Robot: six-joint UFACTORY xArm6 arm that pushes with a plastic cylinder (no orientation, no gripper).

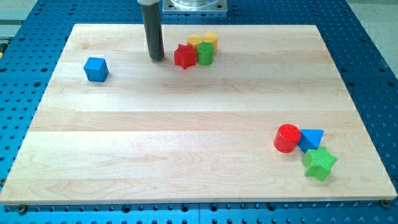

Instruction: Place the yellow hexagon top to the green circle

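Note:
The green circle (205, 53) stands near the view's top centre of the wooden board (186, 124). Two yellow blocks touch it from above: one (196, 41) at its upper left and one (210, 38) at its upper right; I cannot tell for sure which is the hexagon. A red star (184, 56) touches the green circle's left side. My tip (157, 58) rests on the board just left of the red star, a small gap apart from it.
A blue cube (96, 69) sits at the view's upper left. At the lower right a red cylinder (287, 138), a blue triangle (311, 138) and a green star (319, 163) cluster together. Blue perforated table surrounds the board.

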